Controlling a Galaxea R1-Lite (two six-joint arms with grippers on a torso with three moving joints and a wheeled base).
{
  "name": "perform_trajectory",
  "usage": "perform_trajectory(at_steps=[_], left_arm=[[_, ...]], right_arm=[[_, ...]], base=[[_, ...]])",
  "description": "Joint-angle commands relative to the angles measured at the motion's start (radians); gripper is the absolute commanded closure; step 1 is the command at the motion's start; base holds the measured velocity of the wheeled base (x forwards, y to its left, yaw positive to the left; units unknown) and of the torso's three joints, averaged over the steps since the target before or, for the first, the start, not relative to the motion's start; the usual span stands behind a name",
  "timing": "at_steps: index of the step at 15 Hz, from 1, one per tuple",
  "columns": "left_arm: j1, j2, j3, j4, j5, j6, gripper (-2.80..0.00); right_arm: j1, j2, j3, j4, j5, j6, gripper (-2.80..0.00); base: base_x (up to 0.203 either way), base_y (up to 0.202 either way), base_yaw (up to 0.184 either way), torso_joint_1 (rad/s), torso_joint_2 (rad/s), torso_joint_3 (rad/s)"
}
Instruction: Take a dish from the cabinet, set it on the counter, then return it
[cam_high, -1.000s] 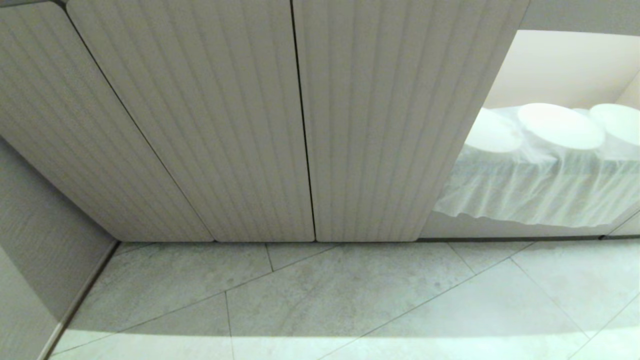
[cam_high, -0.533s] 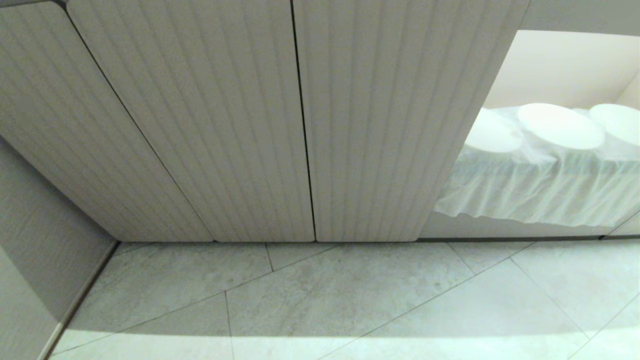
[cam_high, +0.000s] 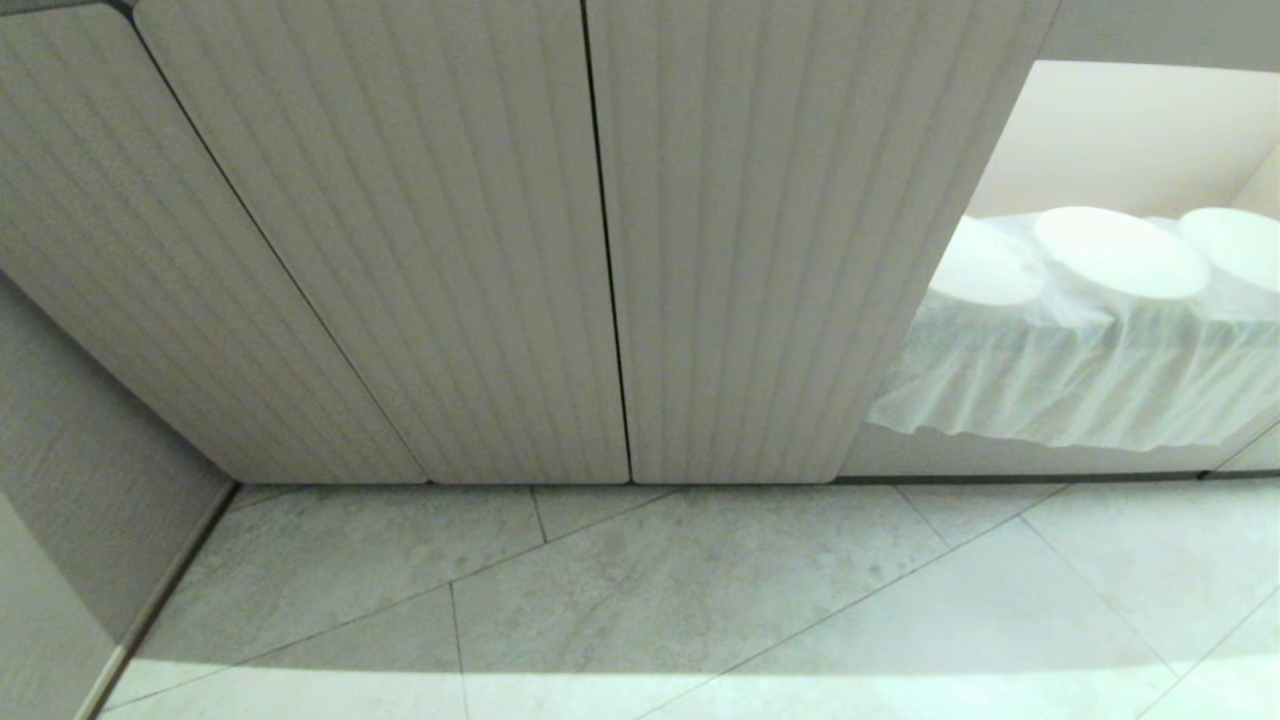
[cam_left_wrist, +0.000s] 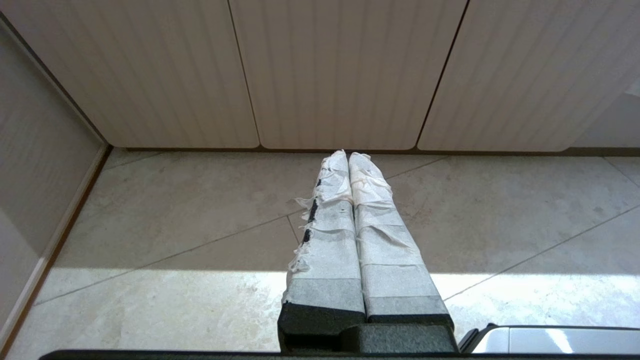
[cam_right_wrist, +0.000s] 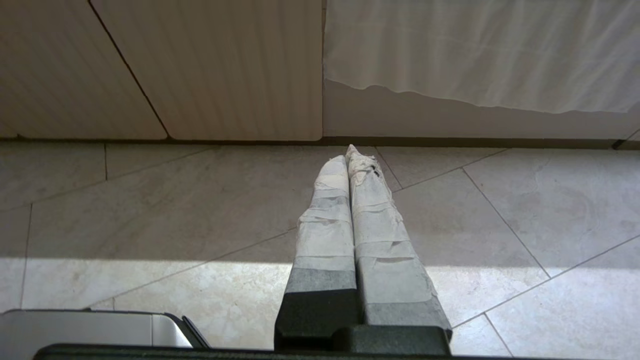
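Cabinet (cam_high: 500, 250) doors are closed, but white dishes are in view in the open part at the right. Left gripper (cam_left_wrist: 348, 156) and right gripper (cam_right_wrist: 348, 156) hang low over the floor tiles (cam_high: 700, 600), jaws together, empty, parked near the doors.

cabinet doors (cam_high: 420, 250): 3 | white round dishes (cam_high: 1120, 250): 3 | pincers (cam_left_wrist: 348, 156): 2

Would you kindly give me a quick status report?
Left gripper and right gripper shut, empty, above floor. Cabinet doors closed. Dishes visible.

Sunlit band crosses the shaded floor (cam_high: 700, 690); plates (cam_high: 1120, 250) glare.
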Motion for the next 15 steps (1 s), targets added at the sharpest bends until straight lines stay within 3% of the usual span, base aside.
perform_trajectory(at_steps=[1,9,15], left_arm=[[0.0,0.0,0.0,-0.001,0.0,0.0,0.0],[0.0,0.0,0.0,-0.001,0.0,0.0,0.0],[0.0,0.0,0.0,-0.001,0.0,0.0,0.0]], right_arm=[[0.001,-0.002,-0.001,-0.001,-0.002,0.007,0.0],[0.0,-0.002,-0.001,-0.001,-0.002,0.014,0.0],[0.0,-0.002,-0.001,0.0,-0.001,-0.064,0.0]], base=[[0.0,0.0,0.0,0.0,0.0,0.0],[0.0,0.0,0.0,0.0,0.0,0.0],[0.0,0.0,0.0,0.0,0.0,0.0]])
